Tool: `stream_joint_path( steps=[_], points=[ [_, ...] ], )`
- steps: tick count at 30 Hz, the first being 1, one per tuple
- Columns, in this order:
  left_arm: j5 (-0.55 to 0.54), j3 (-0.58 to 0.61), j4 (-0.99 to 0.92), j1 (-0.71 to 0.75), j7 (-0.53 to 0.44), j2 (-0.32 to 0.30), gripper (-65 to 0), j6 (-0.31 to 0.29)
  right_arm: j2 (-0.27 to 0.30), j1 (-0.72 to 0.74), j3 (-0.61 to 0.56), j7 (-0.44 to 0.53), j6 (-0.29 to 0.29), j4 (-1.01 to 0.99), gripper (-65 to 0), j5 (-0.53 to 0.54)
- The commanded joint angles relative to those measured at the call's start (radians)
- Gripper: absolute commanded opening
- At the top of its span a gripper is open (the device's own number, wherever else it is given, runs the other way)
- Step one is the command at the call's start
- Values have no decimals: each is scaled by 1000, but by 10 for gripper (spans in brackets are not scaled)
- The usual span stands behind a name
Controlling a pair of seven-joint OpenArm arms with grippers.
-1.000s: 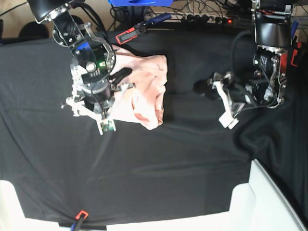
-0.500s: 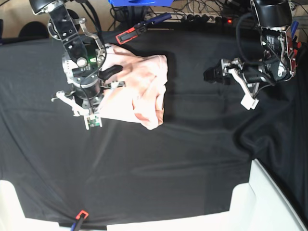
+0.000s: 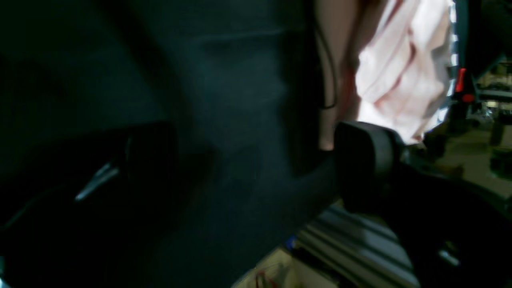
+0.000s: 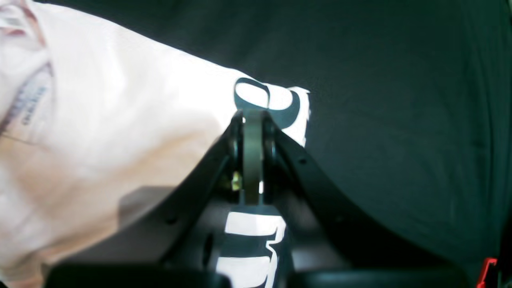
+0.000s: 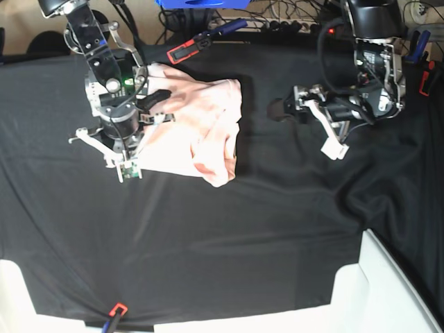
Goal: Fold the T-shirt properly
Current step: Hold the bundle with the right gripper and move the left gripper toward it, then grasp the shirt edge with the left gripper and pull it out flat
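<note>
Crumpled pale pink cotton T-shirt (image 5: 198,135), soft and deeply creased, black printed lettering showing at one fold, bunched near the far left edge of the matte black cloth table cover (image 5: 229,236). Right gripper (image 4: 253,120) pinched fully closed above the lettered corner. Left gripper (image 5: 305,114) spread wide, empty, well apart.

Black arms (image 5: 111,76) with silver brackets; green light; black cables
</note>
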Motion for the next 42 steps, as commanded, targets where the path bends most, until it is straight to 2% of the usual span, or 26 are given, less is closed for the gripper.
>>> stream_joint_path(
  steps=[1, 4, 6, 13, 20, 27, 31, 36, 39, 42],
  points=[
    [-21, -2, 34, -25, 11, 1, -107, -9, -3, 4, 2, 22, -6, 5, -647, -10],
    [-21, -10, 73, -45, 77, 23, -173, -9, -1, 4, 2, 22, -6, -25, -647, -10],
    [-21, -10, 100, -48, 94, 23, -181, -9, 0, 4, 2, 22, -6, -36, -647, -10],
    [-20, -7, 81, -53, 92, 26, -180, -9, -1, -2, 3, 24, -6, -36, -647, -10],
    [-20, -3, 52, -84, 91, 81, -180, -9, -3, -4, 3, 18, -6, -36, -647, -10],
    [-13, 1, 15, -95, 91, 147, -180, -9, -32, -34, 2, 19, -7, -34, -647, -10],
    [-13, 1, -98, -122, 87, 163, -181, -9, -56, -50, 3, 18, -7, -34, -647, -10],
    [-13, 1, -121, -130, 86, 164, -181, -9, -58, -59, 3, 19, -7, -28, -647, -10],
    [-13, 3, -124, -131, 51, 170, -181, -9, -58, -60, 3, 18, -7, -27, -647, -10],
    [-13, 75, -132, -142, 0, 184, -181, -9, -58, -60, 3, 18, -7, -27, -647, -10]
  ],
)
